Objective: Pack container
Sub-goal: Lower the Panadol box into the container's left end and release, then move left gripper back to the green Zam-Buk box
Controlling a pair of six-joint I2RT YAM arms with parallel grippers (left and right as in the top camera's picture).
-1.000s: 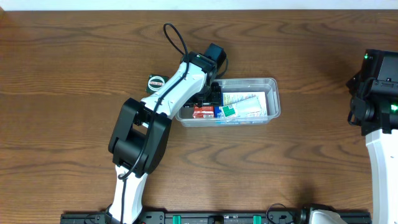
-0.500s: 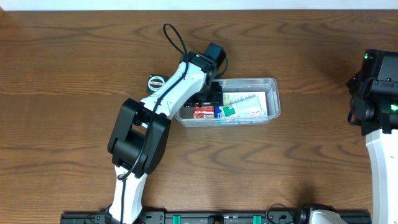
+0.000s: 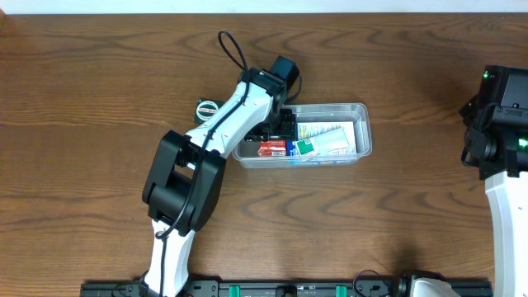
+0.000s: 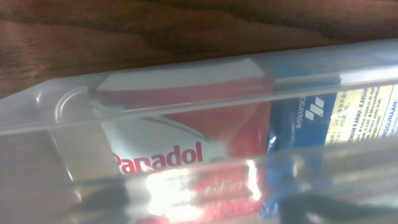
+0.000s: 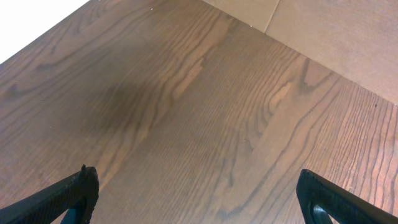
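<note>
The clear plastic container lies at the table's middle, and its rim crosses the left wrist view. My left gripper reaches down into its left end. Its dark, blurred fingers flank a red Panadol box. A blue pack lies right of the box. A white and green carton fills the container's right half. My right gripper hangs open over bare wood at the far right.
A small square green box with a round white label sits on the table just left of the left arm. The right arm stands at the right edge. A rail runs along the front edge.
</note>
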